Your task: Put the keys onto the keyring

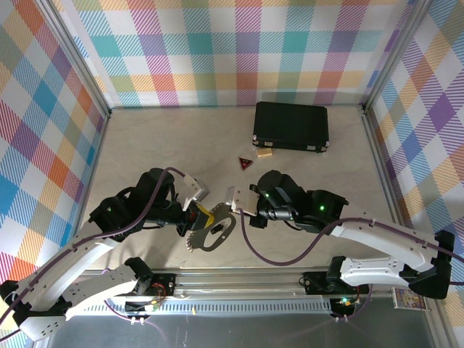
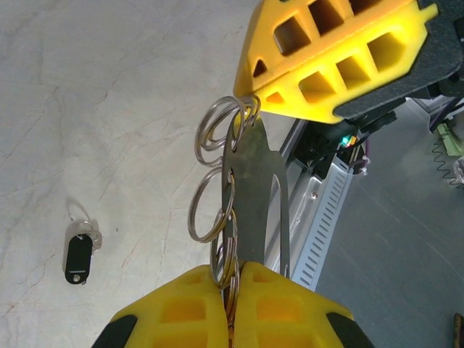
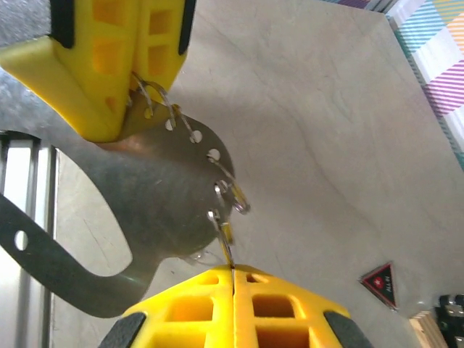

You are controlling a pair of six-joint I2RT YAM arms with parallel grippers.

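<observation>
The keyring (image 2: pixel 254 181) is a flat silver metal loop that carries several split rings (image 2: pixel 210 210). My left gripper (image 2: pixel 235 270) is shut on its ringed edge and holds it above the table. In the right wrist view the keyring's plate (image 3: pixel 145 196) has a row of holes with rings through them. My right gripper (image 3: pixel 232 270) is shut on one thin ring at the plate's edge. From above, both grippers (image 1: pixel 209 216) (image 1: pixel 235 212) meet over the keyring (image 1: pixel 214 238) near the front edge. A small key with a black head (image 2: pixel 78 257) lies on the table, apart from both grippers.
A black rectangular case (image 1: pixel 291 126) lies at the back right, with a small tan block (image 1: pixel 263 153) in front of it. A red-and-black triangular tag (image 1: pixel 246 163) lies on the table beyond the grippers. The metal rail (image 1: pixel 239 279) runs along the near edge.
</observation>
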